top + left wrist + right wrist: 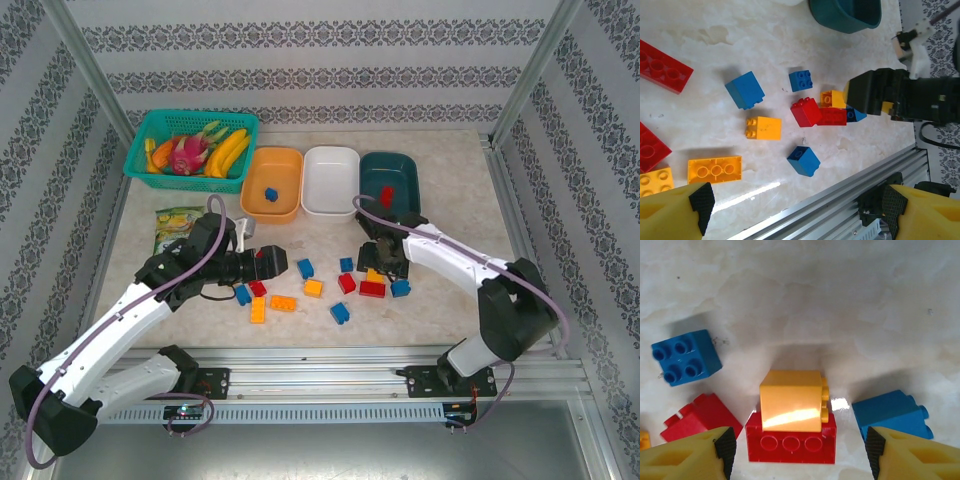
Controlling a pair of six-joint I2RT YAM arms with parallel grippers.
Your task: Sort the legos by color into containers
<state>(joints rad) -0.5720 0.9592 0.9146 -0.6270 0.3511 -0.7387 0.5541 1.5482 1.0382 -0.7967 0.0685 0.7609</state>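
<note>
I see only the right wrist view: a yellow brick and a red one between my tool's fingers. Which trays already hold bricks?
Observer: The orange tray holds one blue brick.
Operator: Any other?
Observer: The dark teal tray holds one red brick.
Operator: Is there a third tray?
Observer: Yes, a white tray stands between those two; I see no brick in it.

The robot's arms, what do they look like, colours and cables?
The left arm and right arm have white shells, black joints and a purplish cable running alongside. The left pincer and right pincer have yellow fingers with black textured pads.
</note>
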